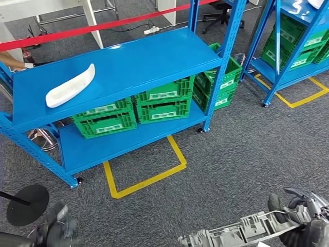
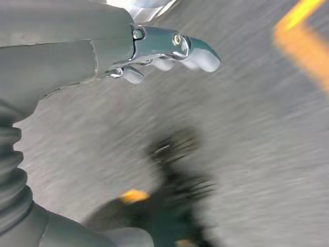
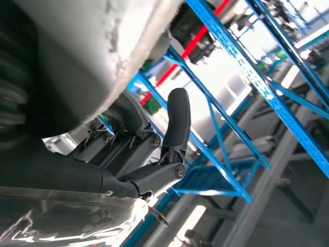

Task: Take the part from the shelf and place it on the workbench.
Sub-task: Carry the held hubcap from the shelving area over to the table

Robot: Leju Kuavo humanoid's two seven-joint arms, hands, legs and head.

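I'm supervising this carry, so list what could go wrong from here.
1. The right hand grips the long grey part near one end; the free end juts out and could sag, twist loose, or clip the blue shelf.
2. The white part already lies on the shelf top; setting down near it could knock it.
3. The black stand base sits on the floor by the left hand, a possible tripping point.

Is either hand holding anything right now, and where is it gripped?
The right hand grips the grey part at its right end; the left hand holds nothing.

Green crates (image 1: 133, 110) line a lower tier beside yellow floor tape (image 1: 145, 180) and a red barrier tape (image 1: 97, 25).
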